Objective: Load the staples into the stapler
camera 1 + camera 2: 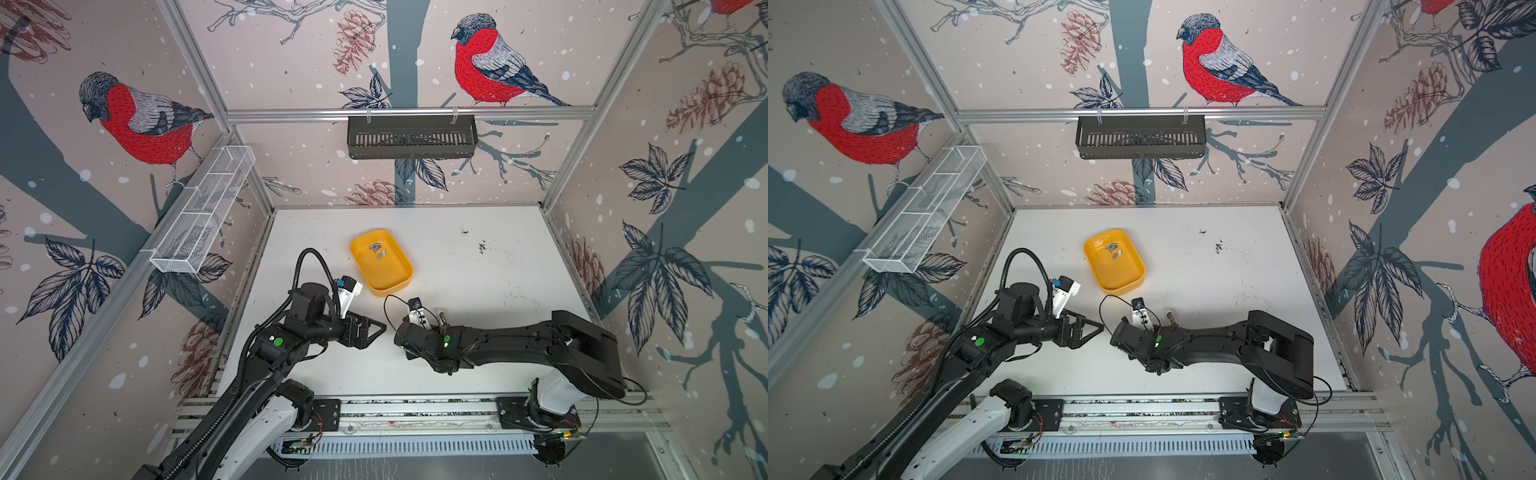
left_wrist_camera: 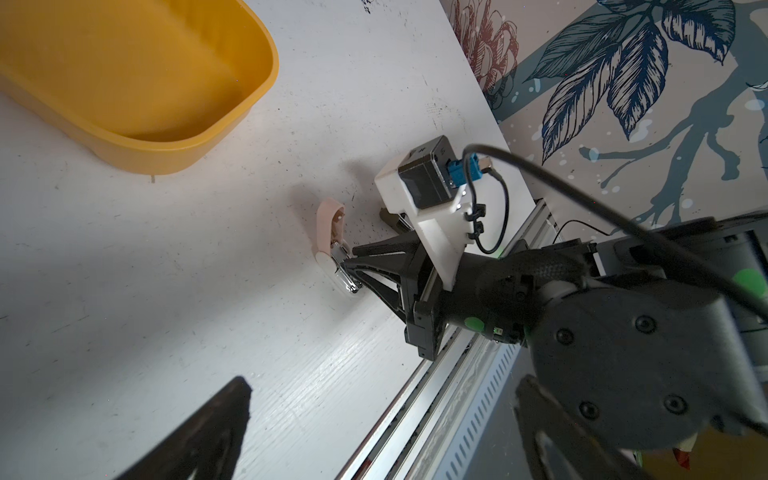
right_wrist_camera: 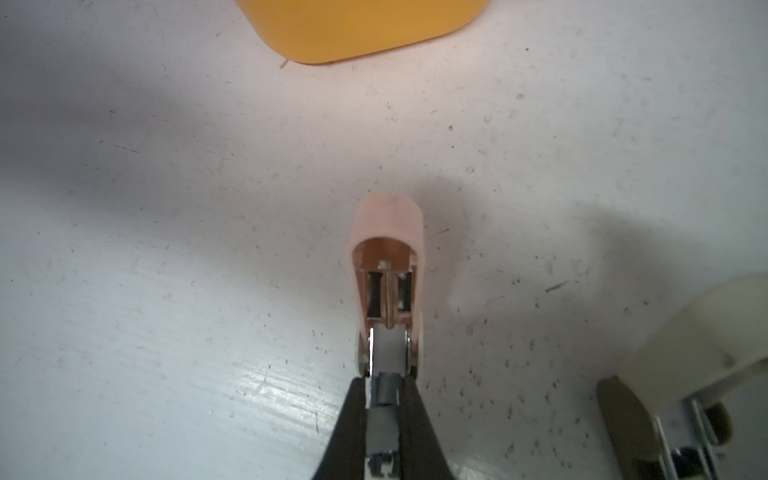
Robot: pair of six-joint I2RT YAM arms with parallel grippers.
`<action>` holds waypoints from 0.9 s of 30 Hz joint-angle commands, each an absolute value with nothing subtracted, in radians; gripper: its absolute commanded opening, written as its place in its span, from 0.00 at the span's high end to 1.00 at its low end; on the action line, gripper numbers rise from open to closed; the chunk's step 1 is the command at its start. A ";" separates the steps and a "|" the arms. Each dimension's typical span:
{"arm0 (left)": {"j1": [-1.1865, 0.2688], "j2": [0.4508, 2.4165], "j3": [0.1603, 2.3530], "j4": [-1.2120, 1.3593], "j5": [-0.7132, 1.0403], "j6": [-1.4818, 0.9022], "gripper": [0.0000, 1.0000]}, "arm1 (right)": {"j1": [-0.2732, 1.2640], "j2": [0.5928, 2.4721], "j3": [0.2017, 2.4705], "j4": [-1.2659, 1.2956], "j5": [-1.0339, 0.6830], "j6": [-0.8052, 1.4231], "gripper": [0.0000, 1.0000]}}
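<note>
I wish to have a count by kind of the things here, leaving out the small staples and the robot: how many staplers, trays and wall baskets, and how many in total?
Staplers: 2 (pink stapler, cream stapler)
Trays: 1 (yellow tray)
Wall baskets: 2 (white wire basket, black basket)
Total: 5

Bright diffuse light, soft shadows, warped top-view edges, blurry wrist close-ups.

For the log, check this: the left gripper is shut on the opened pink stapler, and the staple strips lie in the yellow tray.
Wrong arm. The right gripper is shut on the opened pink stapler, as the right wrist view shows; the staple strips do lie in the yellow tray.
</note>
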State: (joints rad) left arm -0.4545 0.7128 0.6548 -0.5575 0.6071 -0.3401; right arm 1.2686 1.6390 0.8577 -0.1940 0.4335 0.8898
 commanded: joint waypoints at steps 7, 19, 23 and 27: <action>-0.454 0.709 0.654 -0.540 0.630 -0.328 0.01 | 1.273 1.650 0.863 -0.231 0.459 0.904 0.91; -0.453 0.709 0.654 -0.538 0.630 -0.328 0.01 | 1.289 1.661 0.871 -0.269 0.471 0.911 0.90; -0.453 0.707 0.655 -0.538 0.630 -0.328 0.01 | 1.297 1.661 0.874 -0.287 0.478 0.917 0.86; -0.453 0.707 0.654 -0.538 0.630 -0.329 0.01 | 1.302 1.662 0.878 -0.294 0.484 0.921 0.81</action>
